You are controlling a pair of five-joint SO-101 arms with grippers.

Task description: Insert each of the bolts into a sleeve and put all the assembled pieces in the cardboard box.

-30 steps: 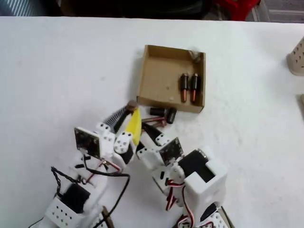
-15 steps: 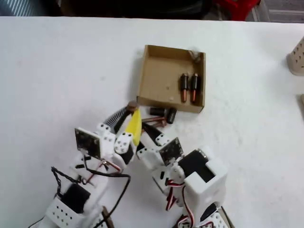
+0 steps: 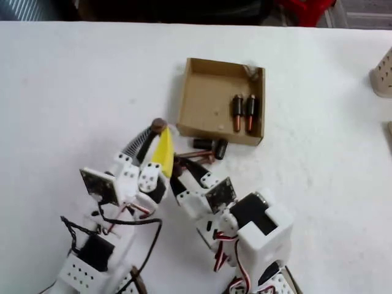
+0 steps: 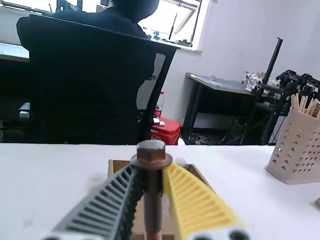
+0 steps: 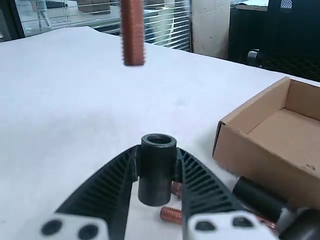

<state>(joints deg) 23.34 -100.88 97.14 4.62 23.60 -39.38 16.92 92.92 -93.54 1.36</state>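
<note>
My left gripper (image 3: 157, 133) is shut on a copper bolt (image 3: 158, 125), held upright with its hex head (image 4: 151, 152) above the grey and yellow fingers (image 4: 195, 205). My right gripper (image 5: 157, 160) is shut on a black sleeve (image 5: 157, 167), standing upright with its bore open. The bolt's threaded tip (image 5: 132, 32) hangs above the sleeve and off to one side. The cardboard box (image 3: 208, 92) lies just beyond both grippers, with two assembled pieces (image 3: 244, 113) inside. Loose sleeves (image 3: 212, 146) and a bolt (image 3: 199, 158) lie against the box's near wall.
A pale perforated holder (image 3: 383, 73) stands at the table's far right edge. Black cables (image 3: 116, 223) trail off the left arm. More loose bolts (image 5: 172, 215) lie on the table under the right gripper. Open white table spreads to the left.
My left gripper has moved left and up with the bolt, drawing away from the right gripper. The right arm and its sleeve have stayed in place.
</note>
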